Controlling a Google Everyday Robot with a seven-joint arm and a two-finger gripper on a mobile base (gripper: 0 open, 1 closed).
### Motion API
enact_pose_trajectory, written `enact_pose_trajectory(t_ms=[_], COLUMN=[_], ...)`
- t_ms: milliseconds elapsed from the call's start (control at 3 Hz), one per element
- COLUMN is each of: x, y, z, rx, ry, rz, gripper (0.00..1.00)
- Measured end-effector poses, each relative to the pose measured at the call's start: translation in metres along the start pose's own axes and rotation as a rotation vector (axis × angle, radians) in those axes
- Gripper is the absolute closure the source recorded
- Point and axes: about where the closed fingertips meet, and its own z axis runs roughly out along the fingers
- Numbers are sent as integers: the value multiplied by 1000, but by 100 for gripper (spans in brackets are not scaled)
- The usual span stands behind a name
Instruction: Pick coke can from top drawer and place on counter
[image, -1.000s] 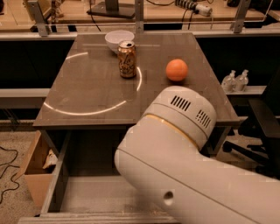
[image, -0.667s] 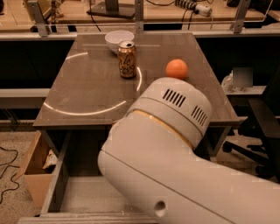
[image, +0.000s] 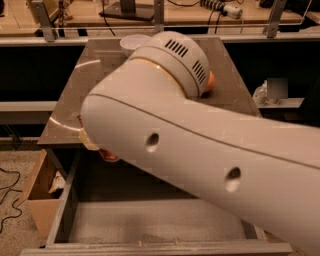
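Across swung the arm (image: 200, 150), up and to the left since a moment before. It now blocked the gold-brown can that had stood in plain sight on the bench (image: 70, 105), and all but a sliver of the orange (image: 211, 80).

The pincer (image: 90, 142) sat tucked under the arm's far end, right at the bench's front-left edge, above the back of the top drawer (image: 150, 225). Only a pale tan sliver of it peeked out. Whether it was clenched or released, I couldn't tell from where I stood.

Just beside that sliver showed a scrap of red, which I took for the coke can (image: 108, 156), level with the bench's front lip. Most of it was hidden, so I couldn't say whether it was gripped or merely close by.

If that red was the can, the lift out of the drawer looked well under way. Carrying it over and setting it down on the bench still seemed to lie ahead. No can lay on the stretch of drawer floor that showed.

Further out, the white bowl (image: 133, 44) stood at the bench's far edge. A cardboard box (image: 37, 192) sat on the floor, left of the drawer.
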Motion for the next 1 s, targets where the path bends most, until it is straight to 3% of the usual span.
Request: enact_pose_trajectory(t_ms=[333, 667, 1000], x=[-28, -36, -29], y=[-4, -25, -39], z=[0, -7, -3], rx=[-69, -106, -176], ry=[-77, -169, -228], rz=[-39, -21, 37], gripper=[100, 100, 100])
